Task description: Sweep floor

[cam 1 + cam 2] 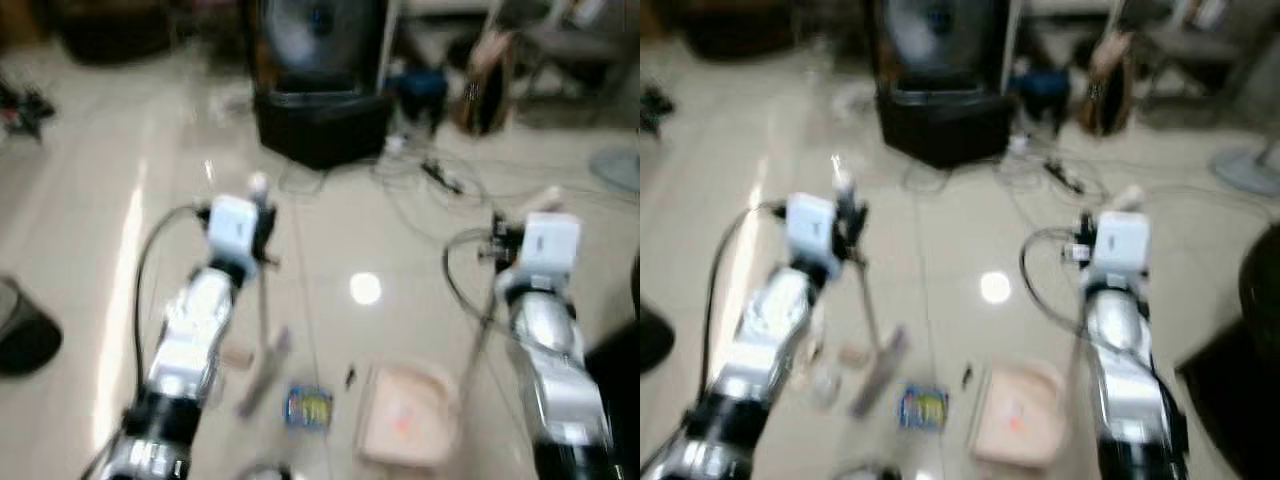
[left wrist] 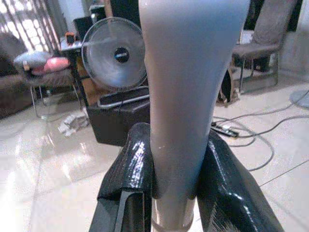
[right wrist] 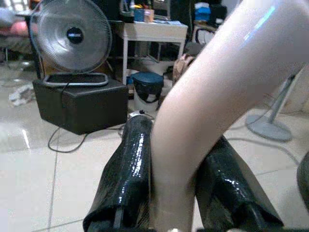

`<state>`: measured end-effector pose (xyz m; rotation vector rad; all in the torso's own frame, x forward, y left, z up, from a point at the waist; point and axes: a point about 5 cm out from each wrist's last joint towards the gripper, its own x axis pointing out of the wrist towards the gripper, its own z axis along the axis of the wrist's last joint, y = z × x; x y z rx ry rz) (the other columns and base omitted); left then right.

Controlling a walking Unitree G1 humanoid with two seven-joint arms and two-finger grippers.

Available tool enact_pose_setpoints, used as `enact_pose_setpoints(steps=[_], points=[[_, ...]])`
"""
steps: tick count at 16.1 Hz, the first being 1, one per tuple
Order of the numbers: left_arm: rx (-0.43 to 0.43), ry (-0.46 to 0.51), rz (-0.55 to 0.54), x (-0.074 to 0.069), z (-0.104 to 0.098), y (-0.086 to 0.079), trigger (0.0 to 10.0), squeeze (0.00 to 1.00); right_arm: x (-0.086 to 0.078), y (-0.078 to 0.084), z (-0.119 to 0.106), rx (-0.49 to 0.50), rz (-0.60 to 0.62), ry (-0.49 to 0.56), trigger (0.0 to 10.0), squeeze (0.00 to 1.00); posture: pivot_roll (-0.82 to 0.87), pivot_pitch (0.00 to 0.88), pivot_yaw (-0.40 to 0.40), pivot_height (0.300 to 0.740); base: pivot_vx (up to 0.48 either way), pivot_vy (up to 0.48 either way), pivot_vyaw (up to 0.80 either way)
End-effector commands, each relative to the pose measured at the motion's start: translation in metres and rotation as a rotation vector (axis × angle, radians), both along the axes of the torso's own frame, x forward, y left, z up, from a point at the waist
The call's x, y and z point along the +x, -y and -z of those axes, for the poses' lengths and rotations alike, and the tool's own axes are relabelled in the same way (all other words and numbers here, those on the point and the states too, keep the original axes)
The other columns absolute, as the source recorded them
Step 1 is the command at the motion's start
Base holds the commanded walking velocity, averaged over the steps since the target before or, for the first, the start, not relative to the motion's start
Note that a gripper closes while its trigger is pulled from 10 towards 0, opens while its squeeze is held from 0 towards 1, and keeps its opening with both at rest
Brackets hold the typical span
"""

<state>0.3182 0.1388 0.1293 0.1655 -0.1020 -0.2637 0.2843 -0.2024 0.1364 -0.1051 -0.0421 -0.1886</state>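
The head views are blurred. My left gripper (image 1: 262,228) is shut on a grey broom handle (image 2: 188,96), gripped between its black fingers (image 2: 133,169). The stick runs down to the brush head (image 1: 262,375) on the tiled floor. My right gripper (image 1: 503,238) is shut on the pale handle (image 3: 203,96) of a pink dustpan (image 1: 405,415), which rests on the floor between my arms. A blue and yellow wrapper (image 1: 308,407), a tan scrap (image 1: 237,357) and a small dark bit (image 1: 350,377) lie on the floor near the brush and pan.
A round fan (image 1: 320,40) stands on a black box (image 1: 320,130) straight ahead, with cables (image 1: 440,180) trailing over the tiles to its right. A dark round object (image 1: 25,340) sits at the left edge, a fan base (image 1: 615,165) at the far right, and dark furniture (image 1: 615,370) beside my right arm.
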Motion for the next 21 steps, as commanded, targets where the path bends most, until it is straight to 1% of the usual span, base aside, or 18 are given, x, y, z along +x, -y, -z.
enact_pose_setpoints(steps=[1, 3, 8, 11, 12, 14, 16, 17, 18, 19, 21], points=[[0.005, 0.037, 0.015, 0.002, -0.009, 0.005, 10.0, 0.00, -0.001, 0.005, -0.006, -0.017, 0.010, 0.025, 10.0, 0.00, -0.03, 0.071, 0.039, 0.740, 0.251, 0.000, 0.00], [0.005, 0.034, -0.012, 0.002, -0.008, 0.001, 10.0, 0.00, 0.000, 0.005, -0.006, -0.018, 0.009, 0.026, 10.0, 0.00, -0.03, 0.072, 0.039, 0.740, 0.126, 0.000, 0.00], [0.005, 0.032, -0.021, 0.003, -0.008, -0.001, 10.0, 0.00, 0.001, 0.005, -0.006, -0.011, 0.002, 0.037, 10.0, 0.00, -0.03, 0.075, 0.043, 0.740, 0.000, 0.000, 0.00], [0.007, 0.029, -0.026, 0.004, -0.007, -0.002, 10.0, 0.00, 0.002, 0.007, -0.008, -0.033, 0.011, 0.047, 10.0, 0.00, -0.03, 0.078, 0.044, 0.740, 0.000, 0.000, 0.00], [0.034, 0.031, -0.045, 0.006, -0.006, -0.004, 10.0, 0.00, 0.003, 0.010, -0.007, -0.048, 0.035, 0.056, 10.0, 0.00, -0.02, 0.081, 0.046, 0.740, 0.000, 0.000, 0.00], [0.037, 0.025, -0.070, 0.007, -0.005, -0.006, 10.0, 0.00, 0.005, 0.013, -0.008, -0.073, 0.055, 0.071, 10.0, 0.00, -0.02, 0.092, 0.052, 0.740, 0.000, 0.000, 0.00], [0.023, 0.022, -0.121, 0.011, -0.002, -0.011, 10.0, 0.00, 0.009, 0.011, -0.012, -0.065, 0.009, 0.118, 10.0, 0.00, -0.02, 0.123, 0.064, 0.740, 0.000, 0.000, 0.00], [0.014, 0.029, -0.126, 0.012, 0.001, -0.013, 10.0, 0.00, 0.015, 0.009, -0.012, -0.061, -0.029, 0.115, 10.0, 0.00, -0.02, 0.143, 0.068, 0.740, 0.000, 0.000, 0.00], [0.017, 0.037, -0.126, 0.012, 0.002, -0.014, 10.0, 0.00, 0.018, 0.008, -0.012, -0.059, -0.037, 0.110, 10.0, 0.00, -0.02, 0.159, 0.071, 0.740, 0.000, 0.000, 0.00], [-0.006, 0.038, -0.131, 0.012, 0.006, -0.015, 10.0, 0.00, 0.025, 0.008, -0.009, -0.064, -0.040, 0.096, 10.0, 0.00, -0.01, 0.194, 0.074, 0.740, 0.000, 0.000, 0.00], [-0.045, 0.049, -0.150, 0.012, 0.010, -0.018, 10.0, 0.00, 0.029, 0.007, -0.003, -0.095, -0.047, 0.085, 10.0, 0.00, 0.00, 0.239, 0.091, 0.740, 0.000, 0.000, 0.00]])
